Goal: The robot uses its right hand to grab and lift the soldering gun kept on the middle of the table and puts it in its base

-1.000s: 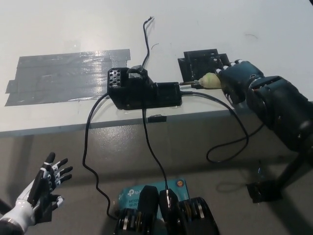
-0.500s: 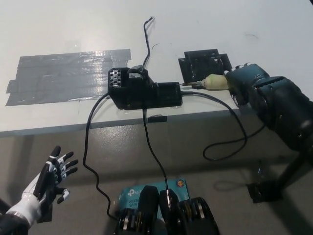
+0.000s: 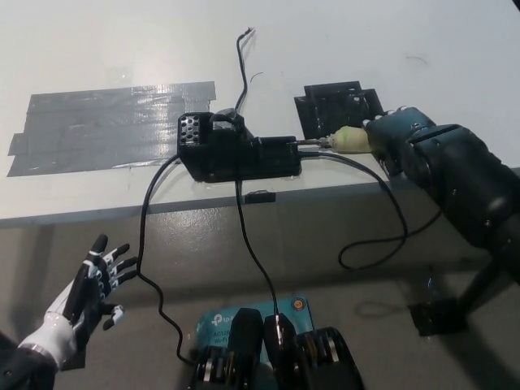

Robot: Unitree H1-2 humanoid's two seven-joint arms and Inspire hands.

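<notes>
Head view: right hand (image 3: 400, 138) grips soldering gun (image 3: 345, 140) near table edge (image 3: 122, 213).

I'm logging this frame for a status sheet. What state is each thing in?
Soldering gun: held level, metal tip at the base's right end.
Base: on the table near its front edge, cables trailing off.
Right robot hand: shut on the soldering gun's handle.
Left robot hand: open, fingers spread, held up in front of the table edge.
Grey tape patch: stuck flat on the table.
</notes>
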